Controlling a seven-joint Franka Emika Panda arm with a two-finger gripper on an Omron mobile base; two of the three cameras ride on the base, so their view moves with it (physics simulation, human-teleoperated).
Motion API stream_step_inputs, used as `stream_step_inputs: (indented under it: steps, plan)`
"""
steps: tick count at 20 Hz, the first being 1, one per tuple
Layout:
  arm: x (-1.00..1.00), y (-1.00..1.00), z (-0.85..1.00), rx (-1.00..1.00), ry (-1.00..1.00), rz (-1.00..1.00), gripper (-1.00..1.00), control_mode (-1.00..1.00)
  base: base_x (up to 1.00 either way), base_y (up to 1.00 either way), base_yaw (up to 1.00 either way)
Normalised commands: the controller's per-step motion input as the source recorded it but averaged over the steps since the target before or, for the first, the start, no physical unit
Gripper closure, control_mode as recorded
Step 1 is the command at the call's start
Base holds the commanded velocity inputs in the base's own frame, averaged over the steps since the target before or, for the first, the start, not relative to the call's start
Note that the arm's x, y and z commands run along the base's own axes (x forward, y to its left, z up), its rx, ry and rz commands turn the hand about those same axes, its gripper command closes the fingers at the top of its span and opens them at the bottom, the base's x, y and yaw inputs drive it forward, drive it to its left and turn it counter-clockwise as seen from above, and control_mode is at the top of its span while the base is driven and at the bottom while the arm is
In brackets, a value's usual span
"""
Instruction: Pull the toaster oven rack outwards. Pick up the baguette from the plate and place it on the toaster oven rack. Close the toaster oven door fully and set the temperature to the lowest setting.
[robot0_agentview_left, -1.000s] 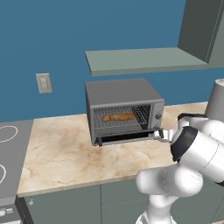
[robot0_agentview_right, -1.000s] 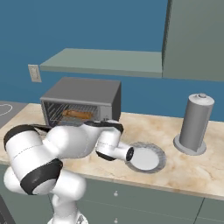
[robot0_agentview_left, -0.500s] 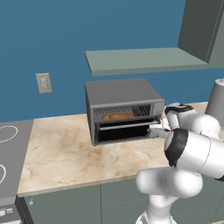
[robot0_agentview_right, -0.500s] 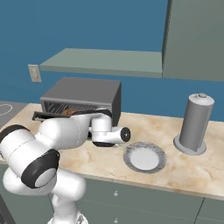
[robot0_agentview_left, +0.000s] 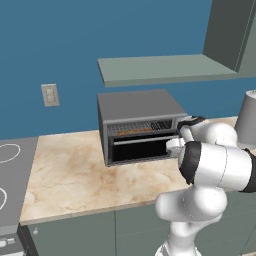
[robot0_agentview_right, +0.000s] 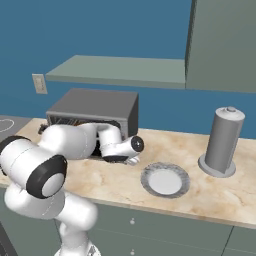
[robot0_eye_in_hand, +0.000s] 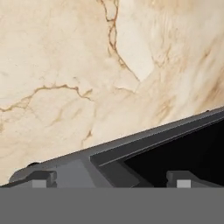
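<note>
Grey oven (robot0_agentview_left: 137, 125) sits just left of your gripper (robot0_agentview_left: 175, 146) from the left base, its door (robot0_agentview_left: 142, 149) nearly shut with the baguette (robot0_agentview_left: 135, 131) inside; from the right base the plate (robot0_agentview_right: 165, 180) lies right of the hand; the hand view meets the door (robot0_eye_in_hand: 144, 153), grip unclear.

Both base views flank the arm, sharing the toaster oven (robot0_agentview_left: 137, 127); hand view hugs the marble counter (robot0_eye_in_hand: 87, 65).

No text, label, brand, number or sign can be read anywhere; the toaster oven (robot0_agentview_left: 137, 126) and its knobs carry no legible markings.
</note>
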Motion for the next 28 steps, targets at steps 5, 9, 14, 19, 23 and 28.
stream_step_inputs:
  steps: [5, 9, 14, 19, 23, 28]
  plan:
    - [0.52, 0.54, 0.53, -0.08, 0.52, -0.48, -1.0, -1.0, 0.0, 0.0, 0.0]
    - [0.45, 0.56, 0.56, -0.08, 0.52, -0.51, -1.0, -1.0, 0.0, 0.0, 0.0]
    - [0.56, 0.63, 0.28, -0.1, 0.37, -0.55, -1.0, -1.0, 0.0, 0.0, 0.0]
    - [0.71, 0.68, 0.0, -0.13, 0.06, -0.66, -1.0, -1.0, 0.0, 0.0, 0.0]
    - [0.76, 0.68, -0.04, -0.14, 0.0, -0.68, -1.0, -1.0, 0.0, 0.0, 0.0]
    - [0.74, 0.66, -0.07, -0.14, 0.1, -0.65, -1.0, -1.0, 0.0, 0.0, 0.0]
